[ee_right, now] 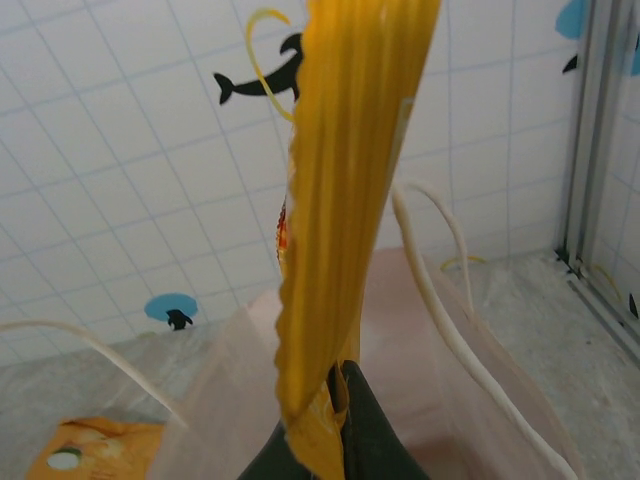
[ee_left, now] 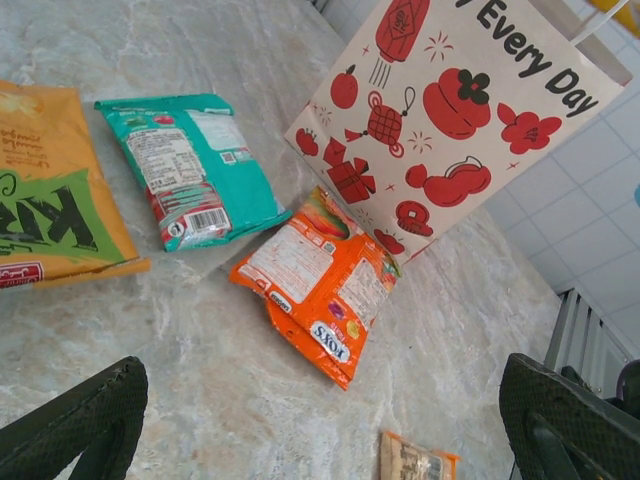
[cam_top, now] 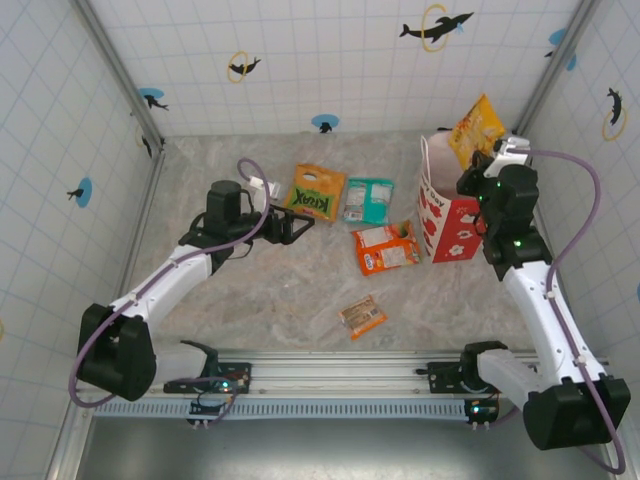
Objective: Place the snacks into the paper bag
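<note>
The paper bag (cam_top: 455,225) stands upright at the far right of the desk (cam_top: 270,290), its mouth open upward and its white loop handles (ee_right: 440,290) spread to either side. The right gripper (ee_right: 338,420) is clamped on the lower edge of the yellow-orange packet (cam_top: 477,125) and holds it upright directly above the bag's mouth. The packet is over the opening, not down inside it. From the right wrist view the bag's pale inner walls show below the packet, but I cannot tell whether anything lies at the bottom.

Four snacks lie flat on the desk outside the bag. The orange-green Krax packet (cam_top: 316,190) sits far centre, with the teal packet (cam_top: 368,200) just beside it on the right. The orange packet (cam_top: 386,247) lies nearer, label side up, with one corner at the foot of the bag's left wall. The small clear wrapped bar (cam_top: 362,316) lies nearer still, well apart from the others.

The left gripper (cam_top: 303,224) hangs well above the desk near the Krax packet, its jaws wide apart and holding nothing.
</note>
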